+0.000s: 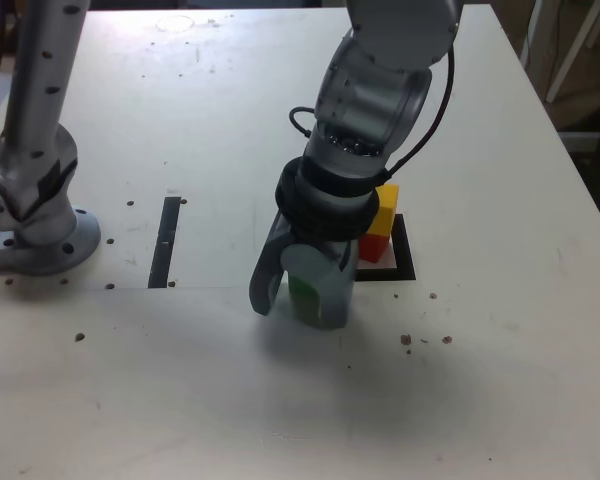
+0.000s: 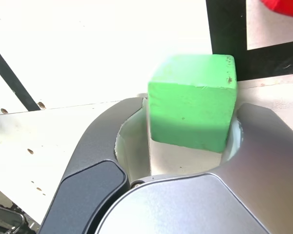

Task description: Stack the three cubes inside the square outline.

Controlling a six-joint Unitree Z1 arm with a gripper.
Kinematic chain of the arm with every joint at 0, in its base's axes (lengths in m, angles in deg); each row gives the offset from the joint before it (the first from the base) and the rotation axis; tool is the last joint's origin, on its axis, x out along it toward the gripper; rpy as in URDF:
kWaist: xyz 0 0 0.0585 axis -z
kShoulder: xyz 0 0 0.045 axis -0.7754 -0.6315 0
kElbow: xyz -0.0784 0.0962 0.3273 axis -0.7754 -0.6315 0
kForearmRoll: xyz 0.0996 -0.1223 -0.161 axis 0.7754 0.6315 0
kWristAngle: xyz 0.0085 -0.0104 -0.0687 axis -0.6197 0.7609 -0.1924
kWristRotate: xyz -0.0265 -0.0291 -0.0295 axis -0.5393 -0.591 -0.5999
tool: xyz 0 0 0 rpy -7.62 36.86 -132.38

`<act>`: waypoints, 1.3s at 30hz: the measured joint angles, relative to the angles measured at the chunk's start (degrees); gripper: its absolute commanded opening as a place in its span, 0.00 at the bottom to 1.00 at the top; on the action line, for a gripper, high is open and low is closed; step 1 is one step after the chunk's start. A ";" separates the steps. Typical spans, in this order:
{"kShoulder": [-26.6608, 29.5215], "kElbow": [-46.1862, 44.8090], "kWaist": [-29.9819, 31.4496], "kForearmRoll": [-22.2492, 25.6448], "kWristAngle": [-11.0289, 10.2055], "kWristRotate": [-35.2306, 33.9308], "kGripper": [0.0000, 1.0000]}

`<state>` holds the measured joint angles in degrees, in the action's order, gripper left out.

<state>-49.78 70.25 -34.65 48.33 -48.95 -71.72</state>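
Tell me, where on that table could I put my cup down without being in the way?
The near part of the table, in front of the fingers, is bare, and so is the far side beyond the black strip. It is crowded around the green cube and the yellow cube on the red cube in the square outline.

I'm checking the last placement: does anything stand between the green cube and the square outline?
Nothing visible does. The green cube sits between the gripper jaws, just outside the square outline. The yellow cube already tops the red cube there, so green must go on top.
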 measured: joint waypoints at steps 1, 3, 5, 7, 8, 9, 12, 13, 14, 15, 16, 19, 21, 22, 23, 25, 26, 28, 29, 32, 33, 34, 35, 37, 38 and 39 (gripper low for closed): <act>0.00 -0.01 0.00 -0.03 0.00 0.00 0.30; 0.00 -0.01 0.00 -0.04 0.00 0.00 0.30; 0.00 -0.01 0.00 -0.04 -0.01 0.00 0.30; 0.04 -0.02 0.00 -0.04 -0.04 0.00 0.30; 0.08 -0.05 0.00 -0.04 -0.07 0.00 0.30; 0.13 -0.11 0.00 -0.04 -0.09 0.00 0.30; 0.35 -0.43 0.00 -0.04 -0.23 0.00 0.30; 0.51 -0.56 0.00 -0.01 -0.37 -0.01 0.30; 0.73 -0.64 0.00 0.13 -0.57 -0.08 0.30; 1.06 -0.73 0.04 0.38 -0.84 -0.27 0.30; 1.54 -0.85 0.14 0.77 -1.18 -0.59 0.30; 3.99 -1.40 0.98 2.37 -2.88 -2.25 0.30; 5.85 -1.62 1.54 3.57 -4.18 -3.46 0.30; 7.05 -1.73 1.72 4.52 -4.98 -4.13 0.30; 8.20 -1.72 1.74 5.63 -5.59 -4.50 0.30; 10.37 -1.26 1.76 8.57 -7.13 -5.06 0.30; 11.30 -0.63 1.76 9.92 -7.78 -5.14 0.30; 12.41 2.15 1.78 13.19 -9.21 -5.04 0.30; 12.57 3.60 1.78 14.45 -9.72 -4.74 0.30; 12.69 6.20 1.78 16.71 -10.43 -3.71 0.30; 12.61 7.86 1.78 18.00 -10.81 -2.95 0.30; 12.57 9.68 1.78 19.20 -11.09 -2.14 0.30; 12.34 11.68 1.78 20.14 -11.21 -1.26 0.30; 11.15 15.53 1.77 21.81 -11.22 0.15 0.30; 10.43 17.32 1.73 22.44 -11.22 0.80 0.30; 9.69 19.08 1.68 23.15 -11.20 1.47 0.30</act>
<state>-40.09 89.33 -32.97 71.48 -60.16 -70.25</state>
